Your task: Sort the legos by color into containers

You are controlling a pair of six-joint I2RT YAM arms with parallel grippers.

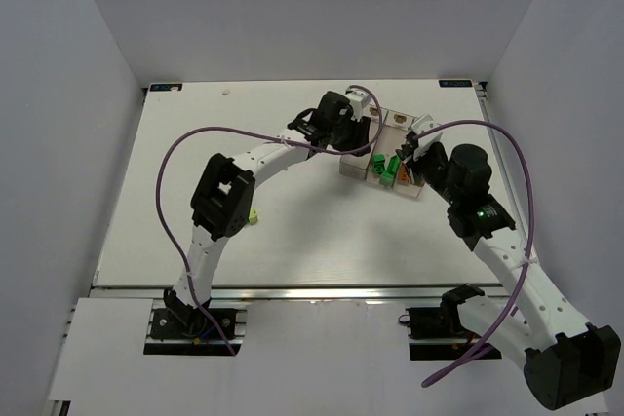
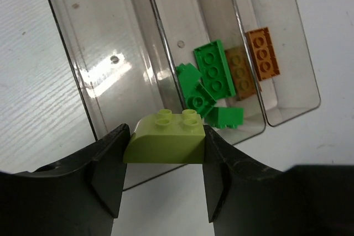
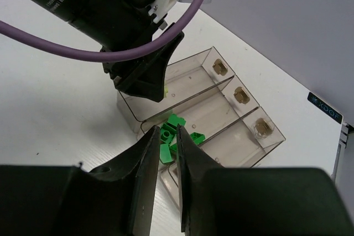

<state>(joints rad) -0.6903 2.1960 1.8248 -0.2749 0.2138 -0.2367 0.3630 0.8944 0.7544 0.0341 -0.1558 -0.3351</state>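
Note:
My left gripper [image 2: 166, 139] is shut on a yellow-green lego [image 2: 164, 136] and holds it above the near end of the containers [image 2: 105, 53], over the empty left bin. Several dark green legos [image 2: 213, 78] lie in the middle bin. Orange legos [image 2: 263, 53] lie in the right bin. My right gripper [image 3: 167, 128] hovers above the dark green legos [image 3: 176, 120] with its jaws nearly together and nothing between them. In the top view the left gripper [image 1: 361, 138] and right gripper [image 1: 411, 151] flank the containers [image 1: 390, 124].
One loose yellow-green lego [image 1: 252, 216] lies on the white table beside the left arm's elbow. Purple cables loop over both arms. The left arm's wrist [image 3: 133, 20] hangs close over the bins in the right wrist view. White walls stand around the table.

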